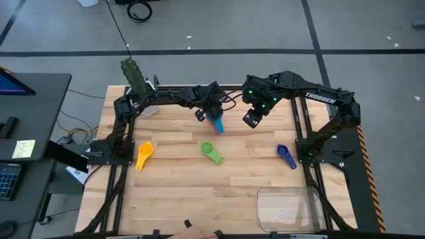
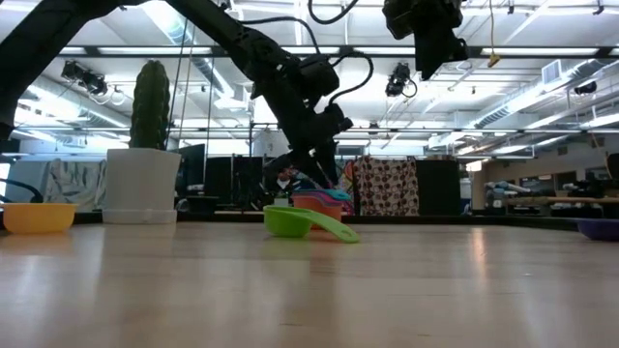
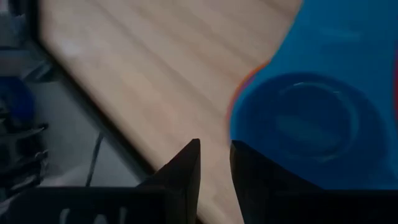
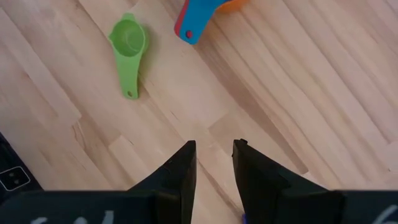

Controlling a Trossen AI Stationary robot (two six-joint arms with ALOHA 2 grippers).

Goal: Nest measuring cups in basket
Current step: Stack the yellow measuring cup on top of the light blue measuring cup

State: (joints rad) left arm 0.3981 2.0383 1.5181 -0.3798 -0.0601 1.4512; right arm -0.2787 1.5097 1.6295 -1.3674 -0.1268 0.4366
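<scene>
Closest to the lens in the low view, the green measuring cup (image 2: 308, 222) lies mid-frame on the wooden table (image 1: 199, 192), handle toward the right; from above it sits at centre (image 1: 210, 151). Just behind it a stack of cups, light blue (image 1: 218, 123) on top with red and orange edges showing beneath, rests upper centre of the high view, and the left gripper (image 1: 201, 114) is right down at it, fingers (image 3: 186, 171) nearly together with only a narrow slit, clamping nothing I can see. Right gripper (image 1: 252, 119) hangs above the table right of the stack, fingers likewise a slim gap apart, empty. Orange-yellow cup (image 1: 144, 155) sits left, dark blue cup (image 1: 286, 156) right, and the clear basket (image 1: 290, 207) waits lower right. Cactus pot (image 1: 136, 83) stands upper left.
</scene>
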